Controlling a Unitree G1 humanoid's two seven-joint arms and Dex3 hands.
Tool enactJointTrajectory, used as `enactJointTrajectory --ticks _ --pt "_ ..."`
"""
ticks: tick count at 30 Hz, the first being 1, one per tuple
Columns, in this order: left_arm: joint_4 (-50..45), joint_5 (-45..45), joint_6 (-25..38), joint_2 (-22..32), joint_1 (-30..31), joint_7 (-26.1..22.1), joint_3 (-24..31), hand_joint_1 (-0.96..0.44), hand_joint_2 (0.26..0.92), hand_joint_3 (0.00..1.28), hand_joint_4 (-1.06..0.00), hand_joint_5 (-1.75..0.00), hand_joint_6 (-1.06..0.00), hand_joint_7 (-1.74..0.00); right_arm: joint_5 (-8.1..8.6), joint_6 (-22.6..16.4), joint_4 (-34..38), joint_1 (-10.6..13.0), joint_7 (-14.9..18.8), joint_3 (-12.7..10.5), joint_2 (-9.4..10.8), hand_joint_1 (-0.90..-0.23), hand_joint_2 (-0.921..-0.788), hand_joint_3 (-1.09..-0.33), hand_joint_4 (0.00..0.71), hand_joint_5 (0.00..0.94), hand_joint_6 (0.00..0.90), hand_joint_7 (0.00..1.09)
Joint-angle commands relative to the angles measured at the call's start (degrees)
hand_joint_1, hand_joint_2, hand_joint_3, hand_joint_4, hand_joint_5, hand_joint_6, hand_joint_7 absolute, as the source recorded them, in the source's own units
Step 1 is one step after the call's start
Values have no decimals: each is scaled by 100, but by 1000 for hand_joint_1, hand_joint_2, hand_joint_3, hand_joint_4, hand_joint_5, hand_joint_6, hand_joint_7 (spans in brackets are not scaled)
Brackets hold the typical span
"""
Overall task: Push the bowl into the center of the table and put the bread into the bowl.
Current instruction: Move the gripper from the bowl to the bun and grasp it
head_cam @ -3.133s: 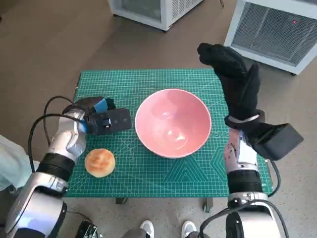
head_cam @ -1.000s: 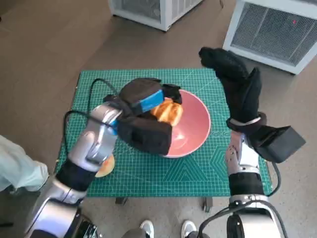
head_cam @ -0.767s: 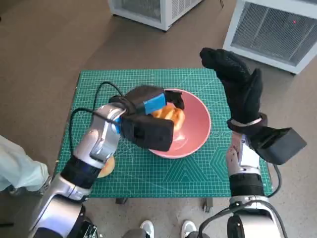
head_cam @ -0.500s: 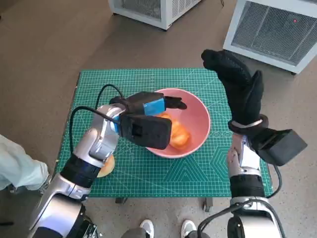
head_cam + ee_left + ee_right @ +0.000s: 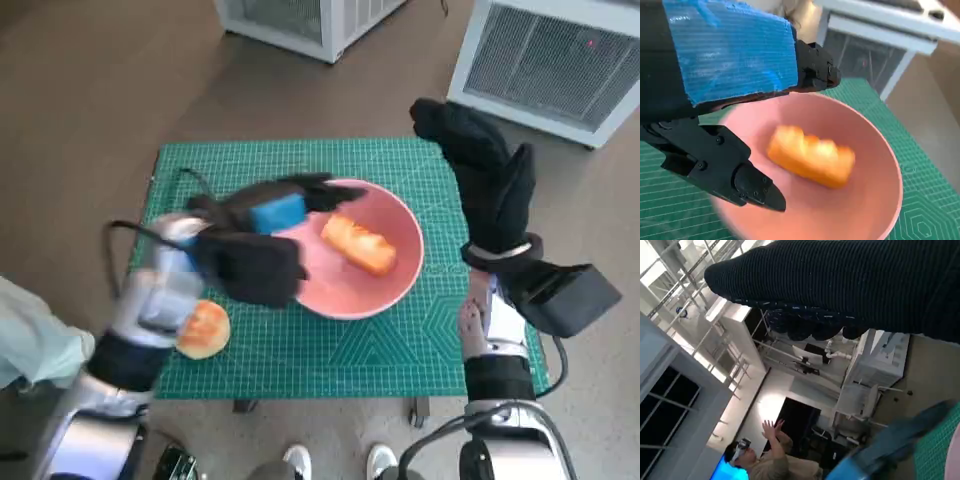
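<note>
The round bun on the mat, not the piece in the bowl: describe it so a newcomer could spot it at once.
Start at the green cutting mat covering the small table, then find the pink bowl at its middle. The round bun lies on the mat outside the bowl, near the mat's front left corner, just under the left arm. Unlike the long orange bread in the bowl, it is round and paler.

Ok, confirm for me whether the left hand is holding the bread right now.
No: the bread lies loose inside the pink bowl, and the left hand above the bowl's rim has nothing between its fingers.
</note>
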Motion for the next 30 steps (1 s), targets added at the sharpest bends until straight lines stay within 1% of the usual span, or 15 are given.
enactJointTrajectory --ticks 1,6,7,9,10,13,16,21,30 --pt "-604 -215 163 323 302 -158 313 -221 718 16 1 1 -188 -16 -27 87 8 135 -51 41 42 -725 -921 -747 226 3 110 503" --pt "-702 -248 245 360 338 -164 307 -215 719 14 1 1 -189 -15 -26 88 5 136 -56 46 40 -725 -921 -747 226 3 111 501" --pt "-1063 -394 348 681 652 -312 682 -215 719 14 1 1 -189 -14 -27 84 8 135 -64 54 59 -725 -921 -747 226 3 111 501" --pt "-1589 -572 536 1148 1123 -539 1214 -202 717 12 1 1 -194 -16 -31 78 18 130 -77 67 88 -725 -921 -747 225 2 111 500" --pt "-1750 -610 616 1280 1269 -613 1360 -196 716 11 1 1 -196 -16 -33 77 22 126 -81 71 97 -725 -921 -748 225 2 110 499" --pt "-2050 -603 837 1512 1581 -746 1547 -184 716 10 1 1 -197 -15 -25 80 62 101 -73 70 111 -726 -921 -749 224 1 108 499" --pt "-2307 -561 984 1700 1864 -782 1646 -159 715 8 1 1 -199 -14 -22 82 91 83 -76 77 119 -725 -921 -750 223 1 107 499" --pt "-2622 -442 1121 1967 2319 -795 1652 -94 713 5 1 1 -201 -11 -8 77 164 42 -66 83 134 -721 -921 -751 223 0 105 500" --pt "-2662 -502 1209 2224 2690 -963 1617 13 716 5 1 1 -196 -4 55 100 278 -37 25 69 150 -719 -921 -749 222 0 103 502"
